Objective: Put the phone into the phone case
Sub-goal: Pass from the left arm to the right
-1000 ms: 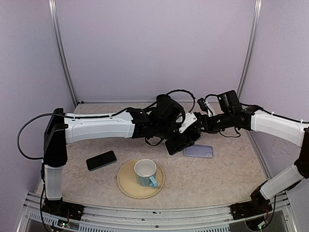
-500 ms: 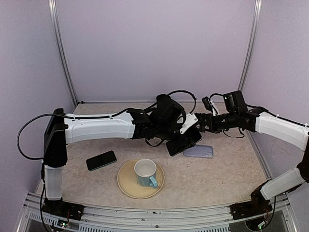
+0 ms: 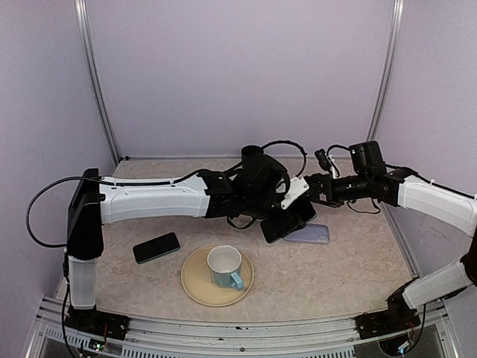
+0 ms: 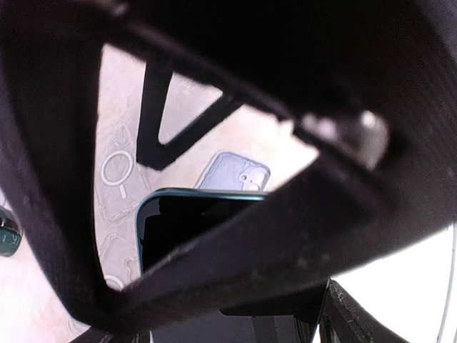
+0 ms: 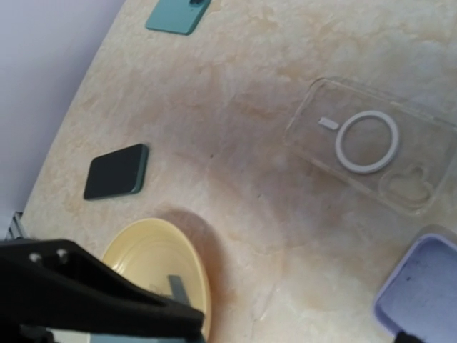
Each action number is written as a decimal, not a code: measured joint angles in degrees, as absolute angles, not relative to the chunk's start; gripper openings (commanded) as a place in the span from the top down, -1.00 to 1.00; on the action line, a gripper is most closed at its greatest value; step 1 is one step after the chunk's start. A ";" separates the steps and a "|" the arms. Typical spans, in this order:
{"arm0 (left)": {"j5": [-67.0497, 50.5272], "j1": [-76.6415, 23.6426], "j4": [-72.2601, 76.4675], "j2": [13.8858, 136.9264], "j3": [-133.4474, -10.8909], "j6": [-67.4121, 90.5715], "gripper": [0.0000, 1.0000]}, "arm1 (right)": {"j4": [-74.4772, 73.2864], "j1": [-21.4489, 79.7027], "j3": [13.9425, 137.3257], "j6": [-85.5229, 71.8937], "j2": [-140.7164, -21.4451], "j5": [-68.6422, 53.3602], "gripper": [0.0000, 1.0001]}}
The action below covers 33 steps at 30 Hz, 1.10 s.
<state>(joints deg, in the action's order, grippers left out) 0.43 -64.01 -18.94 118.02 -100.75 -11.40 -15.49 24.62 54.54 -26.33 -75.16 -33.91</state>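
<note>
The phone (image 3: 274,230) was clamped by the left gripper (image 3: 291,216) at the case's (image 3: 314,235) nine o'clock; the right gripper (image 3: 307,192) was spread apart.

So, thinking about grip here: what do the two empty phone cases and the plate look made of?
Clear case: glossy transparent plastic; the tabletop shows through it. Lilac case: matte, likely silicone; no glare. Plate: pale yellow, smooth, probably ceramic or plastic.

The table (image 5: 235,107) looks like smooth, pale stone with swirly marks. The clear phone case (image 5: 369,145) is shiny plastic. The lilac phone case (image 5: 421,293) looks soft and dull. The phone (image 4: 186,221) has a dark, glossy glass front. The yellow plate (image 5: 150,264) is smooth.
</note>
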 measured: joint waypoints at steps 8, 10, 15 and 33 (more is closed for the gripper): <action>-0.30 -64.53 -16.64 117.99 -100.12 -11.38 1.00 | -13.76 24.56 53.41 -28.56 -74.67 -36.38 -0.99; -0.62 -64.58 -16.19 117.97 -99.77 -11.35 1.00 | -13.63 24.56 53.28 -28.77 -74.67 -36.51 -0.99; -0.60 -64.71 -15.79 117.89 -99.35 -11.29 1.00 | -13.65 24.56 53.28 -28.82 -74.67 -36.42 -0.97; 4.54 -64.77 -16.62 117.89 -99.26 -11.27 1.00 | -14.39 24.58 51.90 -27.05 -74.67 -38.20 -0.39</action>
